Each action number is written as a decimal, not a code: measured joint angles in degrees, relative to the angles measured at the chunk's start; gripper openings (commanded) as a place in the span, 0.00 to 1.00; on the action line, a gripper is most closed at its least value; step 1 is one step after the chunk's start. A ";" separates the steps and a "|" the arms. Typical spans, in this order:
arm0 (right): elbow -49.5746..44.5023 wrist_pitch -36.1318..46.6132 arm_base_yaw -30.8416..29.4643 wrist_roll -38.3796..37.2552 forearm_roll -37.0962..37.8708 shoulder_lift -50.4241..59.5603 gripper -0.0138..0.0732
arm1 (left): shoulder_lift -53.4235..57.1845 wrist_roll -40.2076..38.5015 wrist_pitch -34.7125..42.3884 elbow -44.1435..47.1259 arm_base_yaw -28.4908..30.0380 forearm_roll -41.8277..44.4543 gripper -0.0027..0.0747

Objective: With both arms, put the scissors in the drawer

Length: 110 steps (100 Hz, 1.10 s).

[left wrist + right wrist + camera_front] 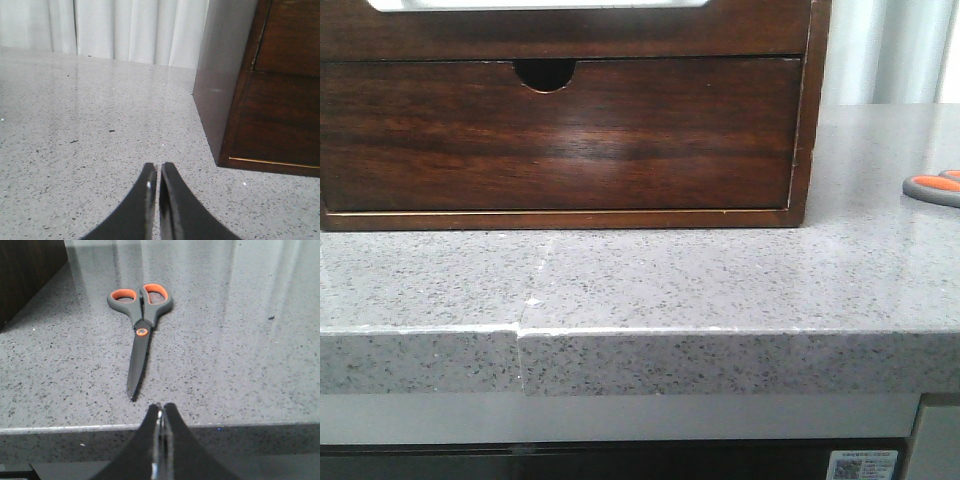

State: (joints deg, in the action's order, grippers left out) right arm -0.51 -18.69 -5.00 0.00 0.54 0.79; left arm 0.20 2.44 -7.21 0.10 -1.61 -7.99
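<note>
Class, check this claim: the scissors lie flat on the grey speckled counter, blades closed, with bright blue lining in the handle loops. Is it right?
Not quite. The lining in the handle loops of the scissors is bright orange, not blue, as the right wrist view shows. They do lie flat on the counter with blades closed.

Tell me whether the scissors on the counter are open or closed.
Closed. In the right wrist view the scissors lie flat on the counter, blades together as one dark strip, handle loops side by side.
</note>
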 measured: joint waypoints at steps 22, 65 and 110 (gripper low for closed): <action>0.00 2.77 0.00 0.00 0.00 0.00 0.09 | 0.00 0.00 0.04 0.00 0.00 0.00 0.01; 0.00 27.29 0.00 0.00 -0.54 0.00 0.09 | 0.00 0.00 2.76 0.00 0.00 -1.36 0.01; 0.00 39.50 0.00 0.00 -1.91 0.00 0.09 | 0.00 0.00 3.50 0.00 0.00 -1.92 0.01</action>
State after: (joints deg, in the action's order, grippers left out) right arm -0.51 20.81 -5.00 0.00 -1.37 0.79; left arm 0.20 2.44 -3.71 0.10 -1.61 -9.91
